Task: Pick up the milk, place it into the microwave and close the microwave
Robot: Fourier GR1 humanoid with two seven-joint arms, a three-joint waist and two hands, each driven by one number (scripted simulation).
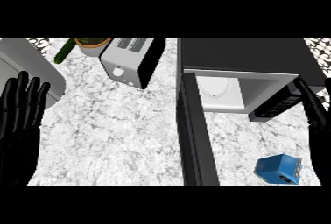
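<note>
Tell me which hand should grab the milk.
Right hand: the blue milk carton sits at its side. The open microwave door separates the carton from the left hand.

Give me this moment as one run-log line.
milk carton: on counter, right of open microwave door | microwave: open | left hand: open, resting | right hand: open, holds nothing

On the counter (116, 131) there is one microwave (245, 57), with its one door (194, 131) open. There is one blue milk carton (279, 169). There is one toaster (132, 59), and one potted plant (92, 44) is to the left of it. One green long thing (63, 53) lies next to the pot; I cannot tell what it is. Two black hands are visible: the left hand (19, 118) and the right hand (317, 109).
</note>
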